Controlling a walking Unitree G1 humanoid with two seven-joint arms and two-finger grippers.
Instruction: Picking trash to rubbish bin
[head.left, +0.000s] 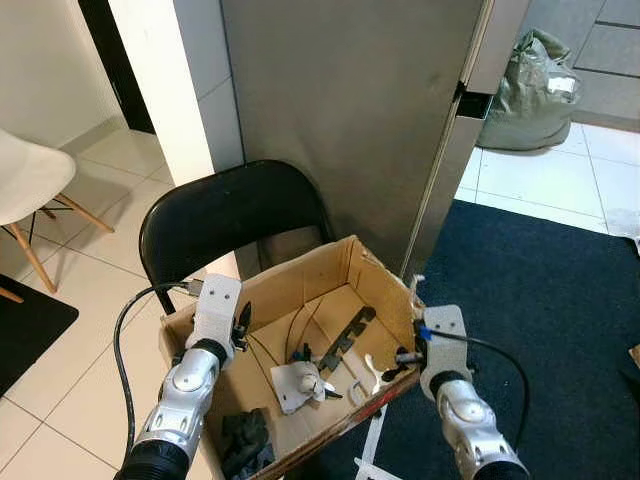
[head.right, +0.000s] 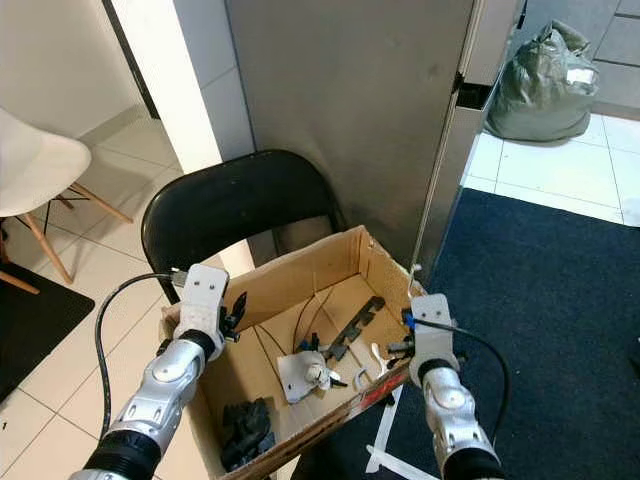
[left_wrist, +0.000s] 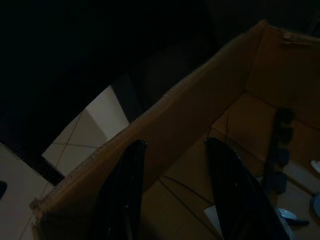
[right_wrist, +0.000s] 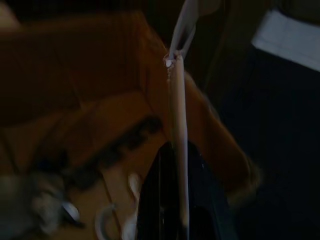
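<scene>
Cardboard first, as the weak point: judged the box (head.left: 300, 275) likely to tear or fold at its thin wall if lifted by the right gripper (head.left: 405, 358) alone, though that gripper had its fingers nearly closed on a thin white strip at the box's 4 o'clock side, the strip running straight between them in the right wrist view. Feared also a tilt, with the load sliding toward 7 o'clock and off the chair (head.left: 230, 210) that carried the box, because the left gripper (head.left: 242, 325) at the 9 o'clock wall stood wide open, both fingers inside the wall, gripping nothing. Noted the trash lying loose on the box floor: a white wad (head.left: 298, 385) near the middle, a black strip (head.left: 345, 340) at 1 o'clock from it, a dark clump (head.left: 245, 435) at the 7 o'clock corner; any of these could spill with an uneven pull. Saw no bin for certain, only a tied green bag (head.left: 530, 90) well apart at 1 o'clock, past the dark rug (head.left: 540, 300). Found both arms reaching forward and down, forearms angled inward toward the box, wrists level with its rim, a cable looping off the left one.
</scene>
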